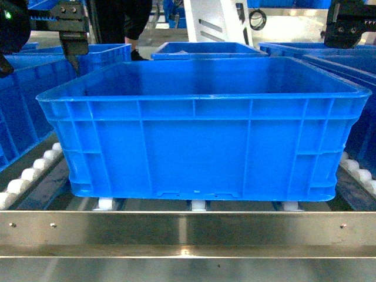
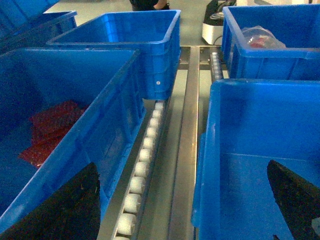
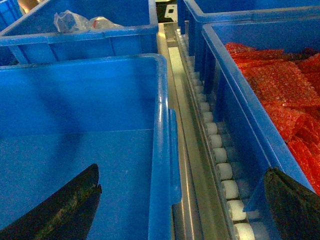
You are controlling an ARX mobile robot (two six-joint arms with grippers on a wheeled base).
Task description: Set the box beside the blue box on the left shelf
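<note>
The box (image 1: 202, 132) sits squarely on the middle shelf (image 1: 188, 232), on its white rollers (image 2: 141, 167) just behind the steel rail, with neighbouring crates on both sides. The left gripper (image 1: 73, 41) hovers released above the far-left rim; the right gripper (image 1: 349, 26) is spread above the right one. Judged best: lift both clear straight up without nudging the rim. Only the wrist views show red packets (image 3: 285, 92) in the side crates.
</note>
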